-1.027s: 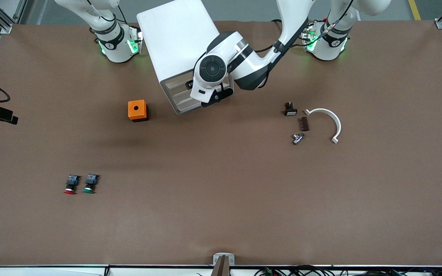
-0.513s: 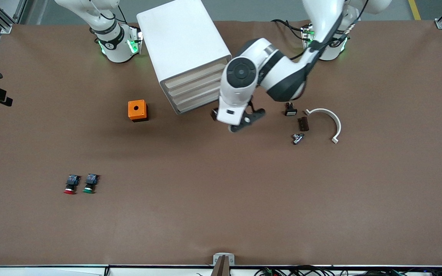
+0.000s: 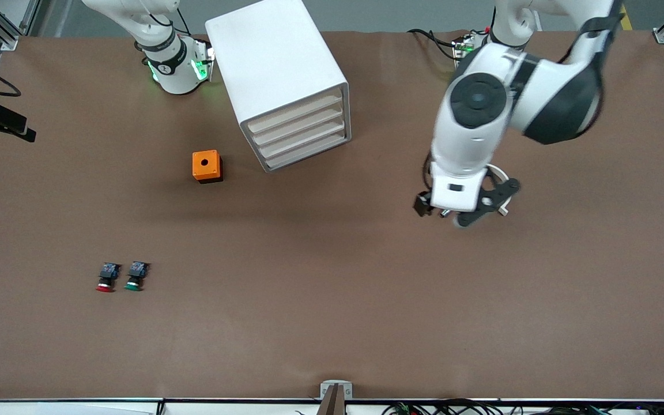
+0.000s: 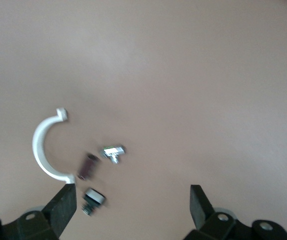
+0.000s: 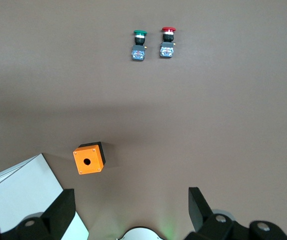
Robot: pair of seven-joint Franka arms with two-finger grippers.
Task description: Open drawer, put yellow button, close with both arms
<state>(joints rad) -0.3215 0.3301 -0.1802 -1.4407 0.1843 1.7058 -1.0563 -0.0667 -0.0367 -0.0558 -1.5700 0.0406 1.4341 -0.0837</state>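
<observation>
The drawer, uppermost of four in the white cabinet near the worktop's edge where the arm bases stand, sits flush with the three below it, so it looks shut. No yellow button shows anywhere on the worktop; only a red-capped button and a green-capped button lie side by side toward the corner at the right arm's end nearest the front camera. My judgement is that the yellow one is already inside and the task is at or near its end.

The orange cube with a hole sits just beside the cabinet, toward the right arm's end.

The left tool hangs empty, fingers spread wide, over a cluster of small parts toward the left arm's end: a white curved clip, a dark brown block, a small metal fitting and a black switch with a pale face.

The right tool is also spread and empty (seen also at the left edge of the front view), high above the orange cube, apparently waiting.
</observation>
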